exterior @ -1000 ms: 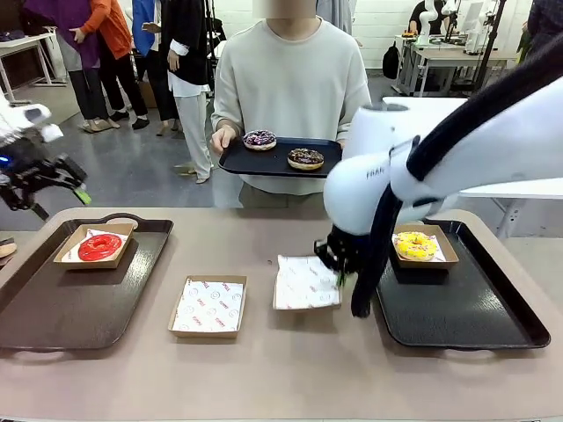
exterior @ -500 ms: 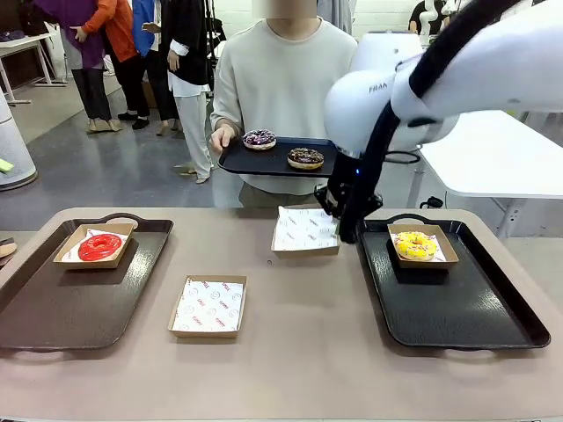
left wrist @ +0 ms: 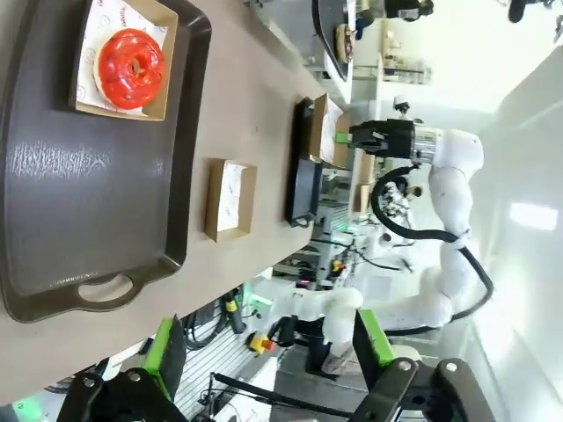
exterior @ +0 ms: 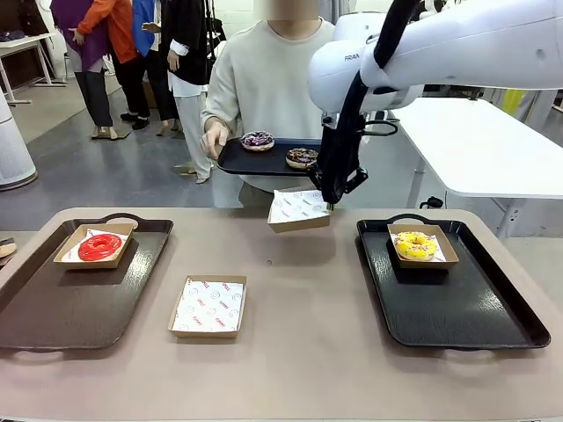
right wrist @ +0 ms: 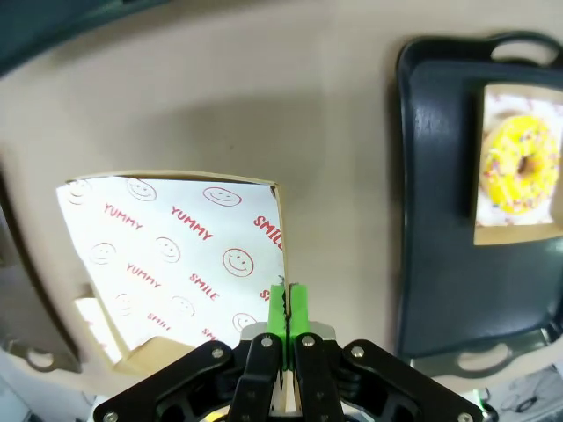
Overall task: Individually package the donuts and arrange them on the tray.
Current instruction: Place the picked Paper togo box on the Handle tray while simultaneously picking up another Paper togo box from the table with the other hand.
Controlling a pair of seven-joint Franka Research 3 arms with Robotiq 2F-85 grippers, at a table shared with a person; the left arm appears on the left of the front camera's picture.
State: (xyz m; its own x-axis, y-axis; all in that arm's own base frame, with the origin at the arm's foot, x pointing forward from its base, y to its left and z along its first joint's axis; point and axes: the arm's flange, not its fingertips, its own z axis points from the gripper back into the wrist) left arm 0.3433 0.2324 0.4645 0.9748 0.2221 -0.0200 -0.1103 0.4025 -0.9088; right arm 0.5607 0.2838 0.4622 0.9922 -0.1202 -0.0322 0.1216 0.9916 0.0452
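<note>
Above table centre, R gripper is clamped on the edge of a paper-lined cardboard box, tilted, clear of the table, near the person's tray. That tray carries the purple-iced donut & chocolate donut. Red donut sits boxed on left tray; yellow donut boxed on right tray. L gripper: jaws wide apart. 2nd box lies btwn the trays.
</note>
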